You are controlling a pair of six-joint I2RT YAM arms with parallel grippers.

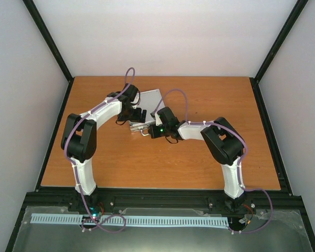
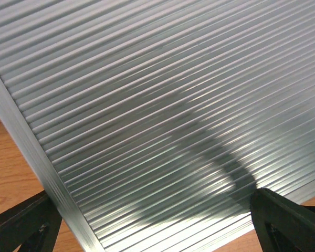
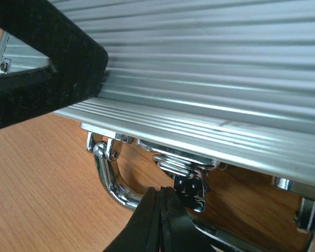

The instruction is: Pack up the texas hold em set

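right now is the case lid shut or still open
Shut. The ribbed lid lies flat on the case, chrome latch at its front edge; whether it is fastened, cannot tell.

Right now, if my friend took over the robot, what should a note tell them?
Left pincer: open, hanging just over the ribbed lid of the silver case, holding nothing.
Right pincer: fingers together at the case's front edge, right by a chrome latch and the chrome handle; it seems to grip nothing.
The case sits mid-table with its lid down. No chips, cards or dice are in sight, so they look packed.
Left to do: probably fasten the latches, which I cannot confirm are closed.
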